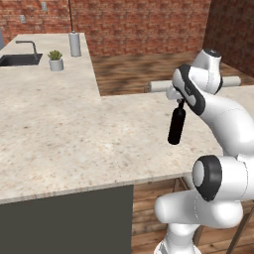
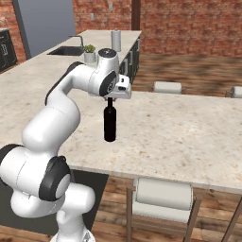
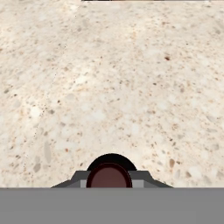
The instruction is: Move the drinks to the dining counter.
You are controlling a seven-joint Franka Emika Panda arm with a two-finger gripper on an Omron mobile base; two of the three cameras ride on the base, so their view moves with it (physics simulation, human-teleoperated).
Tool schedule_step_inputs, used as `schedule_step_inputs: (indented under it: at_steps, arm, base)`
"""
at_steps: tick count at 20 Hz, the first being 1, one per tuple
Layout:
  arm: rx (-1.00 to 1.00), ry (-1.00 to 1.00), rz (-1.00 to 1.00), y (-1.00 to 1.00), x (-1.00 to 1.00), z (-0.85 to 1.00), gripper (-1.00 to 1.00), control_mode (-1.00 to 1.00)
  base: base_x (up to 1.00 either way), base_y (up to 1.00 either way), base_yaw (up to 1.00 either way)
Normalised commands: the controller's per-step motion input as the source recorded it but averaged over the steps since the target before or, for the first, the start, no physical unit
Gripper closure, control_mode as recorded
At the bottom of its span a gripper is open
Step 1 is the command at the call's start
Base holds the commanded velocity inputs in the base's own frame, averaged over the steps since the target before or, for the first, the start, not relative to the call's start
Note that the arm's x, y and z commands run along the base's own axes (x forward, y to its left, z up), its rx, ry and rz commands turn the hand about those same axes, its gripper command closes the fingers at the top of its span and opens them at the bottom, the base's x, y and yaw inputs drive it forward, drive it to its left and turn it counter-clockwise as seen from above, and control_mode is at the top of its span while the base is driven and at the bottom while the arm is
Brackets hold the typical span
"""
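The pincer (image 2: 110, 100) is clamped tight on the neck of the tall black wine bottle (image 2: 109, 124), and the bottle is upright beneath it. Whether its base touches the speckled beige bench (image 2: 179, 132) or sits above the stone cannot be told. In the hand view the bottle's dark red cap (image 3: 109, 176) sits squeezed between the two fingertips (image 3: 141, 177), bare stone all around it. There is plenty of open room: the bottle is well in from the bench's near edge, with clear surface spreading away from it on every side. A pale cushioned stool (image 2: 163, 198) sits tucked at that near edge just right of the bottle, and another stool (image 2: 167, 87) shows across the bench beyond it. Far behind the bottle, up the long arm of the bench, a grey canister (image 1: 75, 44), a small potted plant (image 1: 55, 61) and a sink (image 1: 20, 59) with its tap sit well apart from the action. In the left base view the robot's wrist covers the bottle's top and the fingers themselves.
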Motion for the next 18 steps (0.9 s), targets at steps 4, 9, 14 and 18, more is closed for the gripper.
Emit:
schedule_step_inputs:
  at_steps: [4, 9, 14, 18]
  arm:
    - [0.0, 0.0, 0.0, 0.0, 0.13, -0.17, 1.0, -1.0]
    - [0.0, 0.0, 0.0, 0.0, 0.1, -0.17, 1.0, -1.0]
    - [0.0, 0.0, 0.0, 0.0, 0.09, -0.17, 1.0, -1.0]
    - [0.0, 0.0, 0.0, 0.0, 0.09, -0.14, 1.0, -1.0]
  base:
    - [0.0, 0.0, 0.0]
    - [0.0, 0.0, 0.0]
    - [0.0, 0.0, 0.0]
    - [0.0, 0.0, 0.0]
